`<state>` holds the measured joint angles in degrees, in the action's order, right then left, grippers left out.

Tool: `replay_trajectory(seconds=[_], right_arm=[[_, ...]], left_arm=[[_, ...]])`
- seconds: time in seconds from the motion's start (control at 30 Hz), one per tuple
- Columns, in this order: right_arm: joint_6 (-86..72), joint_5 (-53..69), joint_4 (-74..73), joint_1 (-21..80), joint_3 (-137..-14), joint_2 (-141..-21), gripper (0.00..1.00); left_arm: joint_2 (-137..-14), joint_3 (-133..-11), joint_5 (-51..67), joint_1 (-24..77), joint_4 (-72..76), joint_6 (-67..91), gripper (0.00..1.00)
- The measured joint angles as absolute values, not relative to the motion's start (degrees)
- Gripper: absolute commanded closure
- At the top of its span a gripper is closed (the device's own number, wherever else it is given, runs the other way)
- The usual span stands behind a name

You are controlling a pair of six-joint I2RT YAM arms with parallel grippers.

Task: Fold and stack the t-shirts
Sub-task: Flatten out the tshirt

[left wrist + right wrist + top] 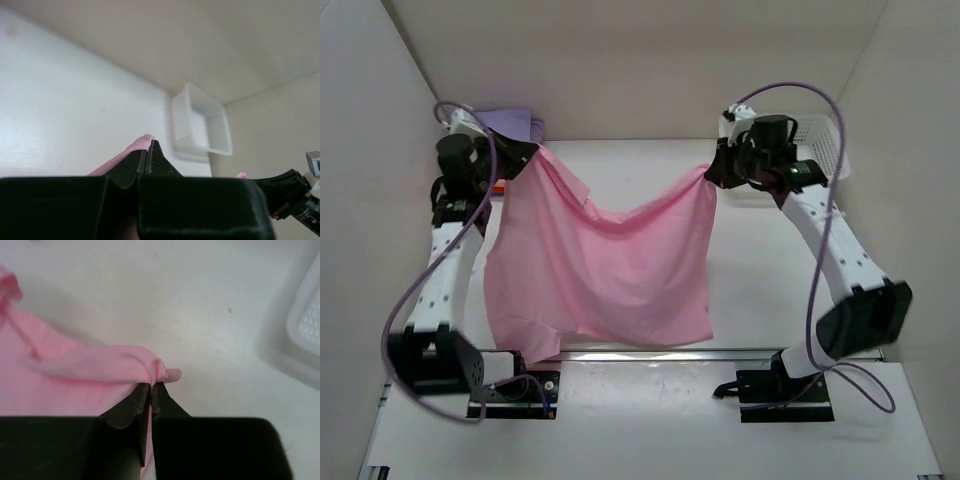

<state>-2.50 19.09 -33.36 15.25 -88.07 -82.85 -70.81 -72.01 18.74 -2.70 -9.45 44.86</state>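
Note:
A light pink t-shirt hangs spread between my two arms above the table, its lower hem draped near the front edge. My left gripper is shut on its upper left corner; a pink fold shows beside the closed fingers in the left wrist view. My right gripper is shut on the upper right corner, where the pink cloth bunches at the fingertips. A folded lavender t-shirt lies at the back left, behind the left arm.
A white mesh basket stands at the back right, behind the right arm, and shows in the wrist views too. White walls close in the table on three sides.

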Motion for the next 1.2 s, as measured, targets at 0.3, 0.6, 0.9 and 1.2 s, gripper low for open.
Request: replay_trajectory(seconds=[0.3,0.6,0.9,1.2], right_arm=[[3.18,8.97,-42.89,15.88,-128.07,-110.04,1.00],[4.19,9.74,-36.27,15.57,-113.73,-91.48,1.00],[-2.61,14.28,-34.61,17.63,-60.03,-86.98,0.70],[-7.68,22.39,-35.79,4.05,-47.42,-67.51,0.50]], left_arm=[[-97.95,-94.78,27.81,-6.81,-9.32,45.93,1.00],[-69.82,-90.67,23.90,-5.26,-6.90,37.63,1.00],[-68.42,-30.46,29.95,-10.07,-2.44,48.27,0.52],[-67.00,-24.58,35.51,-7.51,-9.50,50.46,0.39]])
